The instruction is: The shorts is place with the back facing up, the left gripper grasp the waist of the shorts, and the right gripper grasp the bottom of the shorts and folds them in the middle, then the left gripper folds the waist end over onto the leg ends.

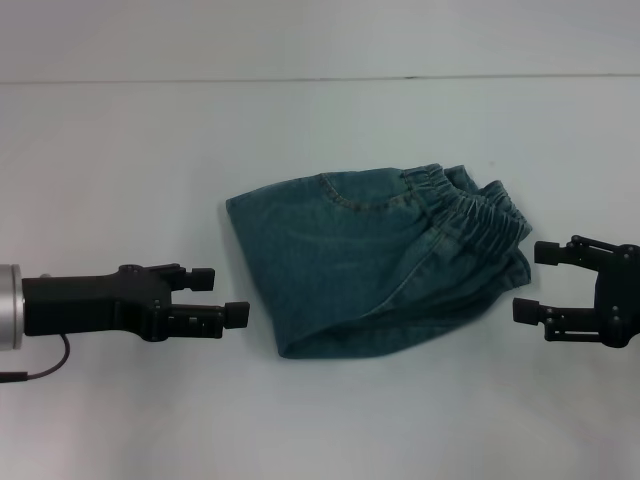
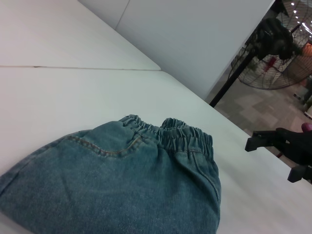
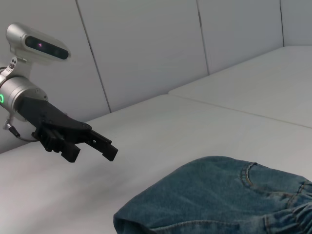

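Note:
The blue-green denim shorts (image 1: 370,260) lie folded into a compact bundle on the white table (image 1: 120,160). The ruffled elastic waist (image 1: 470,205) lies on top at the bundle's right end, with more denim layers under it. A curved pocket seam shows near the waist. I cannot make out the leg ends. My left gripper (image 1: 230,294) hovers open just left of the bundle, touching nothing. My right gripper (image 1: 526,282) is open just right of the waist, clear of the cloth. The left wrist view shows the shorts (image 2: 112,185), waist (image 2: 170,136) and right gripper (image 2: 268,161). The right wrist view shows the shorts (image 3: 219,195) and left gripper (image 3: 95,155).
A seam line in the table (image 1: 320,78) runs across behind the shorts. In the left wrist view a standing fan (image 2: 273,48) is on the floor beyond the table's edge. White wall panels (image 3: 146,48) stand behind the left arm.

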